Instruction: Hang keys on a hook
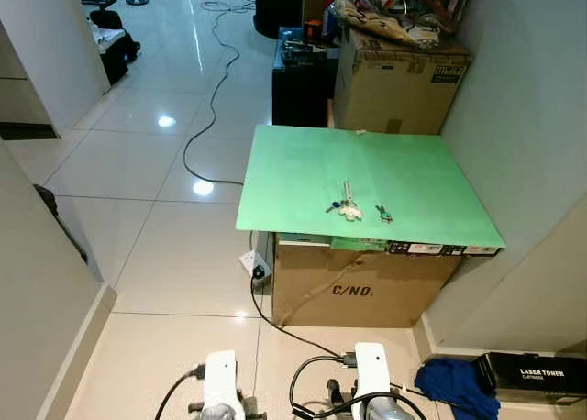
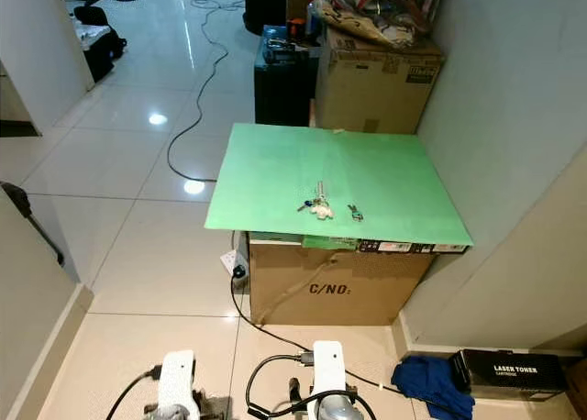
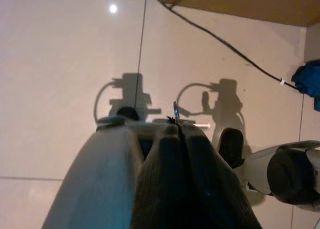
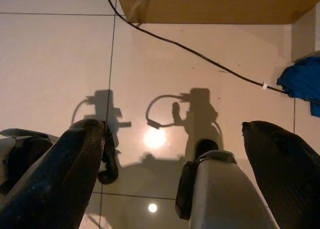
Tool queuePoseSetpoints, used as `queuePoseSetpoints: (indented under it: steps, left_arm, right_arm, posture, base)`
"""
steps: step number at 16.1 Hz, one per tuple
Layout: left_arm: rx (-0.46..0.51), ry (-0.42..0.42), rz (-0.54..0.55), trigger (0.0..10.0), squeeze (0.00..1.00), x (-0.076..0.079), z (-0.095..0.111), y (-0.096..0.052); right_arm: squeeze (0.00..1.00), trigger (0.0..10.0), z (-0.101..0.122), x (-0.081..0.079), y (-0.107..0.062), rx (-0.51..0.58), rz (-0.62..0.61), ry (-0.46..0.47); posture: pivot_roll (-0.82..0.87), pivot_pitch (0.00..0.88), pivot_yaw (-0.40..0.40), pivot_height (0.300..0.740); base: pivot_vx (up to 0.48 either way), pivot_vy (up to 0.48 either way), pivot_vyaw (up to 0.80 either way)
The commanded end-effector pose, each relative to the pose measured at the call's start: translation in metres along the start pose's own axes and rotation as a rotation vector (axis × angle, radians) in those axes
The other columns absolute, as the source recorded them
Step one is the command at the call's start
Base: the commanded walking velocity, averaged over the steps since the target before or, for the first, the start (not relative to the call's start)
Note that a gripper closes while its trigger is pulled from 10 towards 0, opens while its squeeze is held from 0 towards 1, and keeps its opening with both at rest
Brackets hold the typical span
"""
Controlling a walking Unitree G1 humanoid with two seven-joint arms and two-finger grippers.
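Nearest the head camera, the two silver arms are hanging low over the pale tiled floor (image 1: 165,255). The left gripper (image 3: 175,131) is pointing down at the tiles with its two black fingers (image 3: 165,184) pressed together, pinching a small, thin metal object. Beside it, the right gripper (image 4: 175,154) is also facing the floor, its fingers (image 4: 65,169) spread wide apart with nothing between them.

Further ahead, a black cable (image 1: 215,90) is snaking across the tiles on the left. A cardboard box marked "C/NO:" (image 1: 362,287) is standing against the wall, and a green board (image 1: 303,168) is lying flat on top of it. The keys (image 1: 347,204) are resting on the board near its front edge, a small pale charm lying with them. Just to their right a second small key bunch (image 1: 383,214) is lying apart from them. Both grippers are well apart from the keys.

To the right, on the floor by the wall, a blue cloth (image 1: 454,383) is lying crumpled, touching a black toner box (image 1: 537,374).
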State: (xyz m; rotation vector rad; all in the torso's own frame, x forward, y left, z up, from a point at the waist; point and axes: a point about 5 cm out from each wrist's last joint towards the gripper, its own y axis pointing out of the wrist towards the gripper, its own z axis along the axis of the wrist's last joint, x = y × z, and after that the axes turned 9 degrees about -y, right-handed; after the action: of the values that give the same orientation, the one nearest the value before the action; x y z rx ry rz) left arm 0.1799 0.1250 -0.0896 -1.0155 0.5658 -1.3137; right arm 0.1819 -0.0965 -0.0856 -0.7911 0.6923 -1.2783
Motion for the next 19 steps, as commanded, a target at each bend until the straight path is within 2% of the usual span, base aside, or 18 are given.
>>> queuePoseSetpoints:
  steps: [1, 13, 14, 19]
  left_arm:
    - [0.275, 0.439, -0.159, 10.0, 0.00, 0.0447, 0.0972, -0.0026]
    - [0.275, 0.439, -0.159, 10.0, 0.00, 0.0447, 0.0972, -0.0026]
    - [0.274, 0.436, -0.159, 10.0, 0.00, 0.0448, 0.0974, -0.0026]
    - [0.274, 0.436, -0.159, 10.0, 0.00, 0.0448, 0.0974, -0.0026]
  right_arm:
    - [0.00, 10.0, -0.0125, -0.0202, -0.0030, -0.031, 0.038, 0.021]
    - [0.00, 10.0, -0.0125, -0.0202, -0.0030, -0.031, 0.038, 0.021]
    - [0.00, 10.0, -0.0135, -0.0207, -0.0032, -0.032, 0.038, 0.021]
    - [0.00, 10.0, -0.0135, -0.0207, -0.0032, -0.032, 0.038, 0.021]
  posture:
    - [-0.13, 0.018, 0.128, 0.686]
    - [-0.13, 0.018, 0.128, 0.686]
    - [-0.13, 0.000, 0.000, 0.686]
    - [-0.13, 0.000, 0.000, 0.686]
  base:
    - [0.000, 0.000, 0.00]
    - [0.000, 0.000, 0.00]
    - [0.000, 0.000, 0.00]
    - [0.000, 0.000, 0.00]
